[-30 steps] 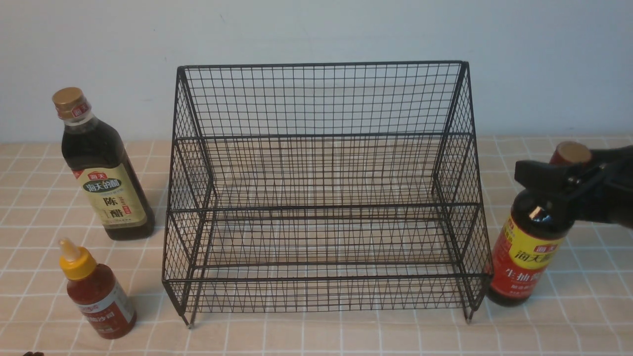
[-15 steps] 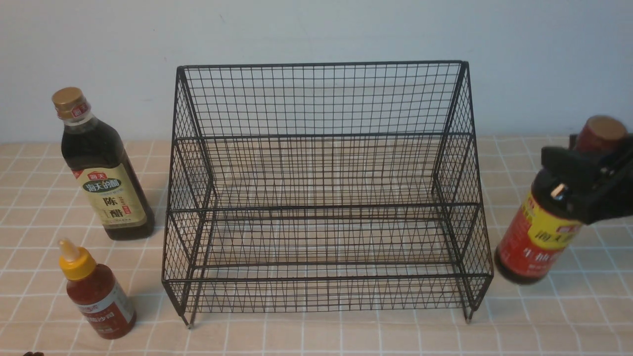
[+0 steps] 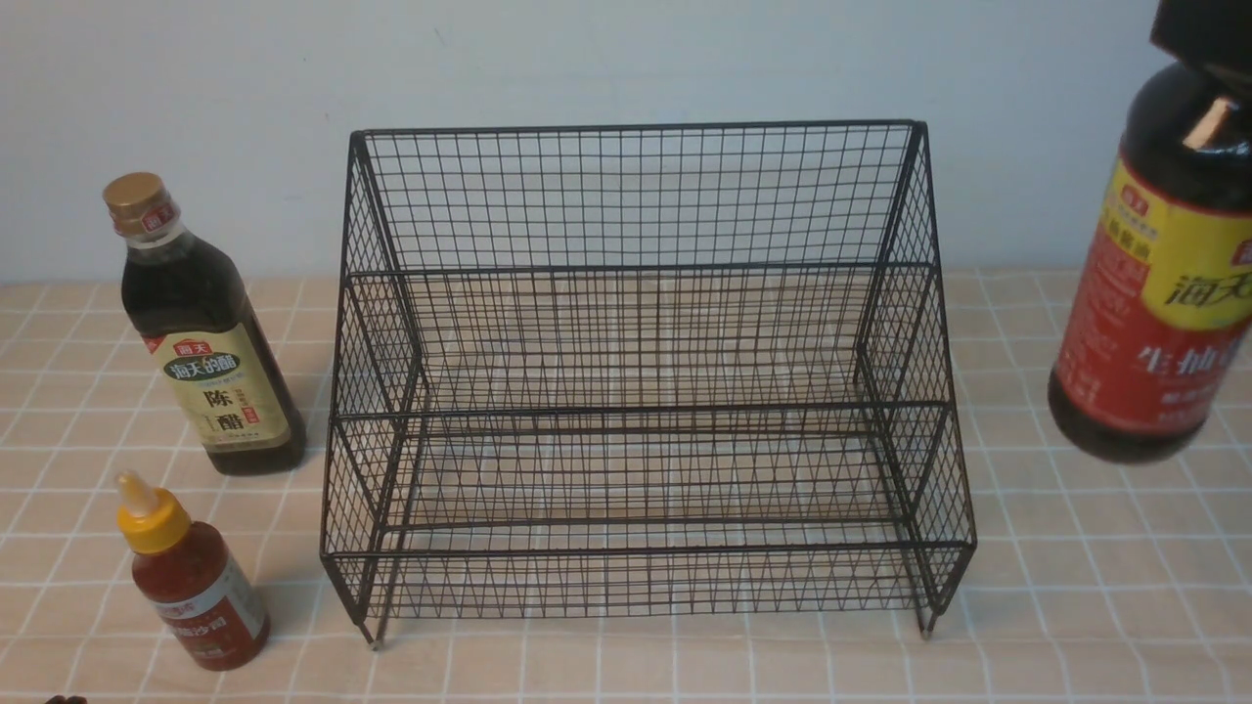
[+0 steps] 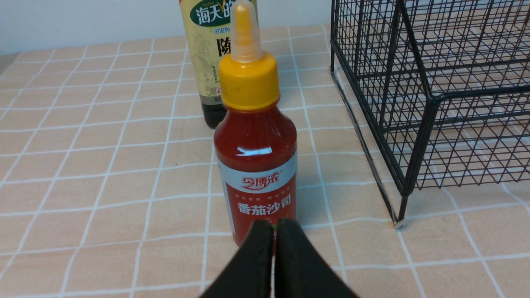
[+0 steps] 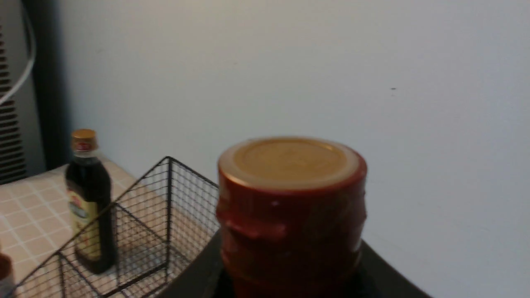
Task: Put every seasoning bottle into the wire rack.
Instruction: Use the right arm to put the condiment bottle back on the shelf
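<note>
The black wire rack [image 3: 646, 391] stands empty in the middle of the table. The dark bottle with the red-yellow label [image 3: 1154, 293] hangs in the air to the right of the rack, above the table. My right gripper [image 3: 1208, 39] is shut on its dark neck [image 5: 290, 231], just under the red cap. The gold-capped bottle with the beige label [image 3: 201, 342] stands left of the rack. The small red sauce bottle [image 3: 196, 587] stands in front of it. My left gripper [image 4: 273, 234] is shut and empty, low, just short of the sauce bottle [image 4: 256, 165].
The table has a checked peach cloth [image 3: 1076, 606]. A pale wall runs close behind the rack. The rack's corner [image 4: 414, 124] lies to the right of the sauce bottle in the left wrist view. The rack [image 5: 165, 215] and the gold-capped bottle [image 5: 89, 198] show below in the right wrist view.
My right gripper has lifted the red-label bottle off the table beside the rack's right front corner, tilting it on the way, up to rack-top height. The other bottles have not moved.
</note>
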Controlling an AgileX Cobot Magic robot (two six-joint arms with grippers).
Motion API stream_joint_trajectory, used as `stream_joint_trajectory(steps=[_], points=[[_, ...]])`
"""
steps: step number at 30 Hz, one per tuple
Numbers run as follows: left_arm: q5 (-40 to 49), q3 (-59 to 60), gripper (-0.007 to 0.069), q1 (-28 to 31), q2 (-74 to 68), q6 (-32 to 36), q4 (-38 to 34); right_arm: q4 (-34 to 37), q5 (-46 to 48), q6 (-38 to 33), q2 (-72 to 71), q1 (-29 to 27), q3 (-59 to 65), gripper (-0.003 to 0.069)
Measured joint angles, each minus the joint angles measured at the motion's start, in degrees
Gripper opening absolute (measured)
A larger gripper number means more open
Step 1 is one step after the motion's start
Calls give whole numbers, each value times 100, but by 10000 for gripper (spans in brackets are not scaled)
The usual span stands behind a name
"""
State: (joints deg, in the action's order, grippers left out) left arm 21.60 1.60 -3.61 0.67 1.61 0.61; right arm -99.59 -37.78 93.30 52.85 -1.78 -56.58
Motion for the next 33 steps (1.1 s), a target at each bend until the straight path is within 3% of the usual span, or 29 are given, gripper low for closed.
stream_joint_trajectory(steps=[11,28,33], points=[[0,0,-7,0,0,0,0,-128,-862,211,250,0,-40,268],[5,-4,-7,0,0,0,0,1162,-775,-349,1143,36,-91,268],[5,-4,-7,0,0,0,0,1520,-374,-990,1305,513,-110,267]])
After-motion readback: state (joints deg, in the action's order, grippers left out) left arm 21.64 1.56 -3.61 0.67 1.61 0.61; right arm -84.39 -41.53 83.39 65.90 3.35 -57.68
